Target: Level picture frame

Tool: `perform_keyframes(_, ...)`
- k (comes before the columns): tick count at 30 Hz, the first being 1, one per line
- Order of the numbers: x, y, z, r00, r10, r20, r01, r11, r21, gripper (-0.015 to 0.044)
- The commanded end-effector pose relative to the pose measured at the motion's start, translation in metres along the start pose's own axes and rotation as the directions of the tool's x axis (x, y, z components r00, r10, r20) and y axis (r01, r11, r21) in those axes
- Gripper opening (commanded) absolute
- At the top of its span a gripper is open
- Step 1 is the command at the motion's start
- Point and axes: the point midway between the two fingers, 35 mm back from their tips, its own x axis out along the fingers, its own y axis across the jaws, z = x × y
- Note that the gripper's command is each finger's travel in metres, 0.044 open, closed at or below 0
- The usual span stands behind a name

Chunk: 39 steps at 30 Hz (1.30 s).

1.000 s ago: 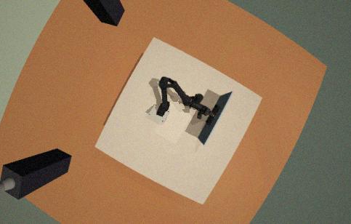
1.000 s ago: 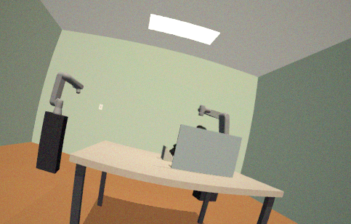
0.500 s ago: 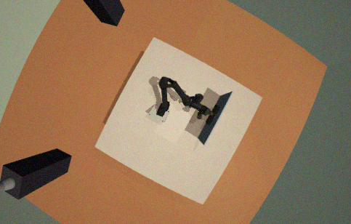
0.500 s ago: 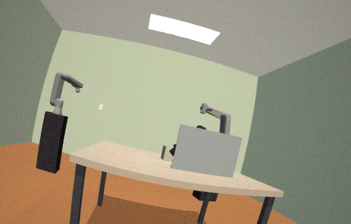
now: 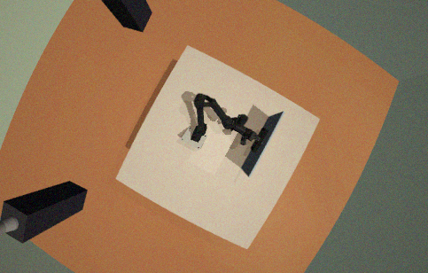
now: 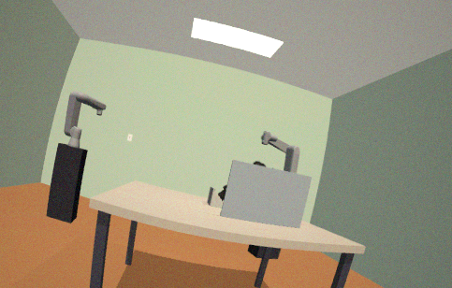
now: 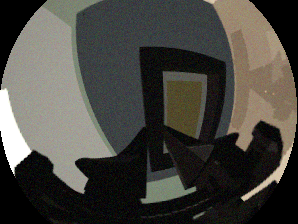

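Observation:
The picture frame (image 7: 152, 85) has a wide black border around a grey mount and an olive picture (image 7: 185, 102). It lies against the dark blue-grey wall panel (image 5: 275, 121) (image 6: 265, 196) (image 7: 110, 60). My gripper (image 7: 153, 128) (image 5: 262, 141) is shut on the frame's border, at the side toward the ceiling, which is the left side in the wrist view. The fingers cover part of that border and the lower corner area in this view. The screw and the notched strip are hidden. Lens distortion and the slanted view make the frame's tilt hard to tell.
The panel stands upright on the pale table (image 5: 171, 168) (image 6: 157, 206), with its back toward the exterior camera. Black pedestals (image 5: 51, 206) (image 6: 66, 182) stand on the floor away from the table; grey arms stand beyond it.

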Motion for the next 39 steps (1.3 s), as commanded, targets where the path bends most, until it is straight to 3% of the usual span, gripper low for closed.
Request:
perform_keyframes(1, 0.0000, 0.0009, -0.0001, 1.000, -0.002, -0.001, 0.002, 1.000, -0.004, 0.0000)
perform_keyframes(39, 0.0000, 0.0092, 0.0001, 1.000, -0.002, -0.001, 0.002, 1.000, -0.004, 0.0000)
